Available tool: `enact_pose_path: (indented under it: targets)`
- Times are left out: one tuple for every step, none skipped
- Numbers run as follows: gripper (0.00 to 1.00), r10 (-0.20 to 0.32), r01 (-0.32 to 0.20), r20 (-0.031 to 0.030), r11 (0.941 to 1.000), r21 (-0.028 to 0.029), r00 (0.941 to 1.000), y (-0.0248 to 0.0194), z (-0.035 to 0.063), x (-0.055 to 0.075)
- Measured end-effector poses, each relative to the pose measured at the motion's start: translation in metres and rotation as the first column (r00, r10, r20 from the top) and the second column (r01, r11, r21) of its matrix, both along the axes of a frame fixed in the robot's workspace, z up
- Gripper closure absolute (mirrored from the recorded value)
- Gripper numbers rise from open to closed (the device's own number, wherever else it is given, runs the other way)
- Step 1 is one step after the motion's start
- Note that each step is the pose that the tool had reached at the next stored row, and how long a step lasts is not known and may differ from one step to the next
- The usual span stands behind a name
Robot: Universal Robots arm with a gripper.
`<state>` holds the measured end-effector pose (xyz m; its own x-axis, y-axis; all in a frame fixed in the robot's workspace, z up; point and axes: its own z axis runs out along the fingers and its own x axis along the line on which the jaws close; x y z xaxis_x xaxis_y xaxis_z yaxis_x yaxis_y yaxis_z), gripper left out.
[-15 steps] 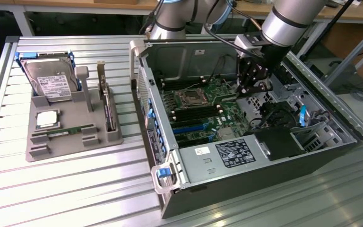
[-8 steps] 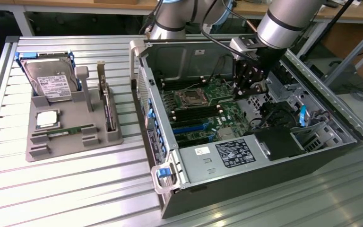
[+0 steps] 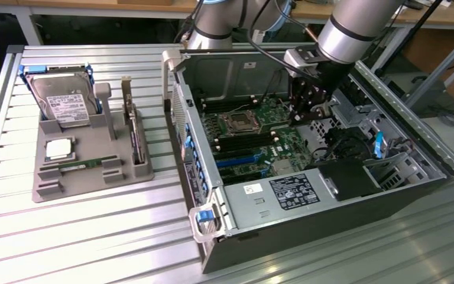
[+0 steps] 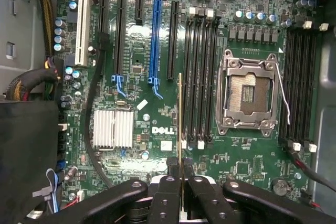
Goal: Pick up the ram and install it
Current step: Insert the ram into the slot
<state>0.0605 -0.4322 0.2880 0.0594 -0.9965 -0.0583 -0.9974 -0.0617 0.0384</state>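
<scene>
The ram (image 4: 180, 124) is held edge-on between the fingertips of the gripper (image 4: 180, 174), which are clamped together on its upper edge. In the wrist view it is seen as a thin, straight, yellowish-green strip extending from the black fingers (image 4: 167, 192), hanging above the motherboard (image 4: 157, 114) just beside a bank of long black memory slots (image 4: 199, 77). In the exterior view the gripper (image 3: 310, 109) is lowered into the open computer case (image 3: 306, 195), over the far part of the board, toward the exterior view's right of the processor socket (image 3: 237, 122).

The motherboard is dark green and densely populated with small round capacitors. A square metal-framed processor socket (image 4: 248, 95) is seen with its grid of contacts exposed. A ribbed silver heatsink (image 4: 113, 128) lies near a long blue expansion slot (image 4: 154, 45), with a white slot (image 4: 82, 24) and several black ones alongside. "DELL" is printed in white on the board. The case is of grey sheet metal; a white-on-black label (image 3: 294, 192) is fixed to the power supply, its text unreadable.

On the exterior view's left, a grey moulded tray (image 3: 93, 171) rests on a ribbed aluminium table (image 3: 93, 236). In it are held a hard drive (image 3: 63, 100) with a white label, a square silver processor (image 3: 60, 149) and a second green stick (image 3: 85, 164) standing on edge.
</scene>
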Motion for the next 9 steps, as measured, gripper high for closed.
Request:
enact_pose_path:
  targets:
    - [0.88,0.000,0.000,0.0000,1.0000,-0.0001,1.0000,0.0000,-0.0005,0.0000]
    - [0.88,0.000,0.000,0.0000,1.0000,0.0000,1.0000,0.0000,-0.0012,-0.0001]
    - [0.88,0.000,0.000,0.0000,1.0000,0.0000,1.0000,0.0000,-0.0019,-0.0001]
    - [0.88,0.000,0.000,0.0000,1.0000,0.0000,1.0000,0.0000,-0.0026,-0.0002]
    - [0.88,0.000,0.000,0.0000,1.0000,-0.0001,1.0000,0.0000,-0.0034,-0.0005]
    - [0.88,0.000,0.000,0.0000,1.0000,0.0000,1.0000,0.0000,-0.0050,-0.0020]
    - [0.88,0.000,0.000,0.0000,1.0000,-0.0001,1.0000,0.0000,-0.0060,-0.0039]
    - [0.88,0.000,0.000,0.0000,1.0000,0.0000,1.0000,0.0000,-0.0070,-0.0052]
    - [0.88,0.000,0.000,0.0000,1.0000,0.0000,1.0000,0.0000,-0.0078,-0.0072]
